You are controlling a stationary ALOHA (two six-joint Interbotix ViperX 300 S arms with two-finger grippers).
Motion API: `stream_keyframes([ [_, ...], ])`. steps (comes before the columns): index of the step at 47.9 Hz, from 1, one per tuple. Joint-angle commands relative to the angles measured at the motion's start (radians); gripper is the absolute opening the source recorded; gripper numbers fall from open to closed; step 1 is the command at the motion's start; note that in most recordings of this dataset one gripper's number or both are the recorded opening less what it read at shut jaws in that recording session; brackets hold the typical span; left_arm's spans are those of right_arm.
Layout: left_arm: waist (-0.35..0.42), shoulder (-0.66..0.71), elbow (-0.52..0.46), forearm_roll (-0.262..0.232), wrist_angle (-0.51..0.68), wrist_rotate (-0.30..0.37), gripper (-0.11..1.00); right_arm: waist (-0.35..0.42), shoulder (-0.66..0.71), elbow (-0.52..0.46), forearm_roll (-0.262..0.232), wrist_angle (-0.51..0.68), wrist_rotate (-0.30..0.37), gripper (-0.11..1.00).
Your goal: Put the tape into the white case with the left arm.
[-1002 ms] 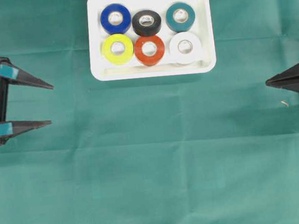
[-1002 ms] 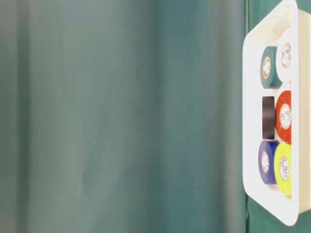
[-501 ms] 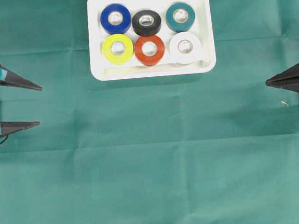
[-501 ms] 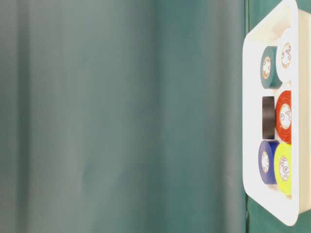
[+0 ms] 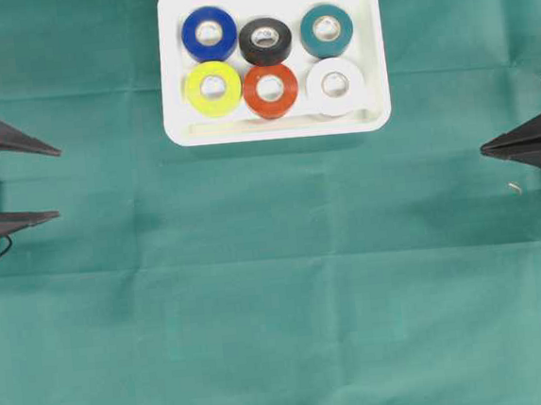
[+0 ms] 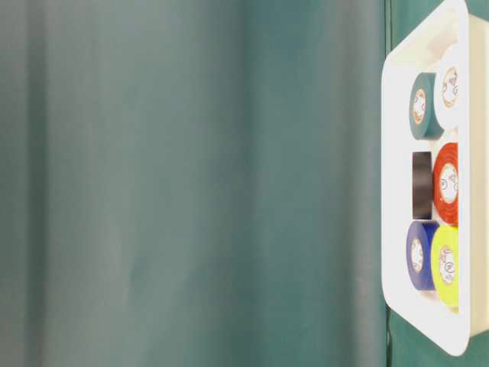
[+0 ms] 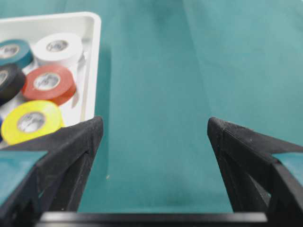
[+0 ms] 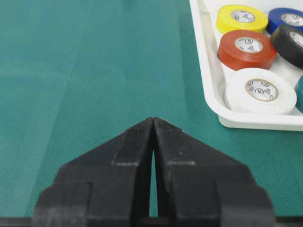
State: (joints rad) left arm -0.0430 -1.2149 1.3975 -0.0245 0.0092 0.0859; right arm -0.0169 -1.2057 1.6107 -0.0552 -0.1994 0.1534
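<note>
Left tool (image 5: 56,183): spread wide, nothing between the tips, sitting at the desk's left edge, roughly mid-height in the overhead view. Its two black fingers (image 7: 75,142) w/ teal bands point toward the desk's middle; in the wrist view only bare green cloth (image 5: 280,306) lies between them.

Right tool (image 5: 486,150): pressed together to a point, empty, at the desk's right edge, pointing inward.

White case (image 5: 279,126): at the desk's far edge, about centre, long axis running left-right across the desk. From the left tool it lies ahead and off to the far side; the wrist view shows its near corner (image 7: 94,21) at upper left, well apart from the tips.

Tape: six rolls, all lying flat inside the case in two rows. Far row: blue roll (image 5: 209,33), black roll (image 5: 265,41), teal roll (image 5: 326,30). Near row: yellow roll (image 5: 212,88), red roll (image 5: 270,90), white roll (image 5: 335,85). Yellow is nearest the left tool, white nearest the right.

No loose roll visible on the cloth in any view, so nothing is left to pick. Judgement: case looks full, task prob. done, and the left arm has no next grasp to line up. The right tool is marginally nearer the case than the left, but neither is close.
</note>
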Motion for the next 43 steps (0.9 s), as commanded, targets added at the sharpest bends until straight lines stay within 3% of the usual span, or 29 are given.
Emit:
stream_keyframes([
  [1, 0.012, -0.011, -0.009, -0.002, 0.02, 0.0, 0.98, -0.002, 0.006, -0.009, -0.002, -0.005, 0.0, -0.09],
  [19, 0.025, -0.095, 0.034, 0.002, 0.051, 0.002, 0.98, -0.002, 0.006, -0.009, -0.002, -0.005, 0.0, -0.09],
  [43, 0.067, -0.097, 0.086, 0.003, 0.046, 0.018, 0.98, -0.002, 0.006, 0.0, -0.002, -0.015, 0.0, -0.09],
])
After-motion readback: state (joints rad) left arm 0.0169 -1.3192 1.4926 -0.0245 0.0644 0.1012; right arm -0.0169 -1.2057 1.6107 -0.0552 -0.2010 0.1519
